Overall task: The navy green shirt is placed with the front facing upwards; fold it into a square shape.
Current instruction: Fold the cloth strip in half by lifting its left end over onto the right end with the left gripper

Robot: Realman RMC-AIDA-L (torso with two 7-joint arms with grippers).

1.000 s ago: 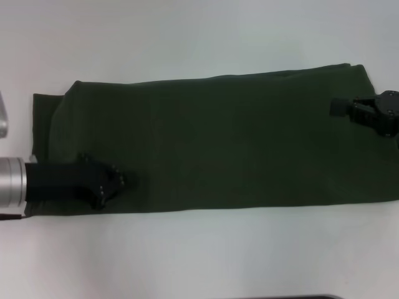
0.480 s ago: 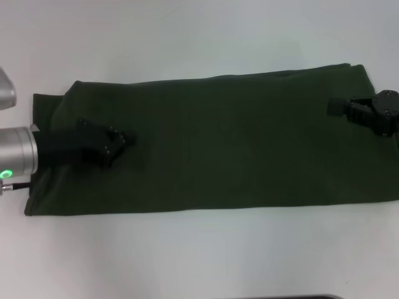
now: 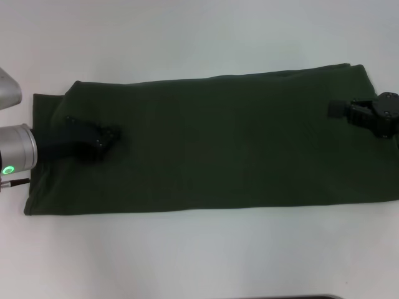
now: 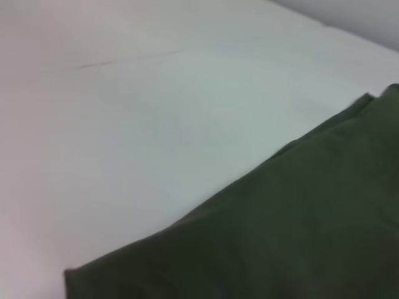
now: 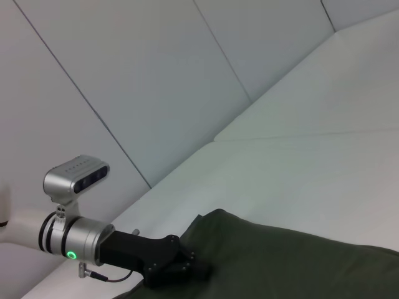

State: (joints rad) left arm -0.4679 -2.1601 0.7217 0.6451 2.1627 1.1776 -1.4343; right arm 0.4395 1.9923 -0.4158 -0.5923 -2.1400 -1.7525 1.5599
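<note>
The navy green shirt [image 3: 218,143] lies flat on the white table as a long plain dark band running left to right, with no lettering showing. My left gripper [image 3: 111,134] rests low over the shirt's left part, a little in from its left end. The right wrist view shows this left gripper [image 5: 190,268] on the cloth [image 5: 299,268]. My right gripper [image 3: 336,109] sits over the shirt's right end, near the far edge. The left wrist view holds only the shirt's edge [image 4: 280,237] and bare table.
White table [image 3: 199,249] shows beyond the shirt's left end, with wide bare room in front and behind. The shirt's right end reaches the head view's right border. Pale wall panels [image 5: 156,75] stand beyond the table.
My left gripper has moved from near the shirt's front edge toward the far side and drawn back a little to the left. The right gripper has barely shifted.
</note>
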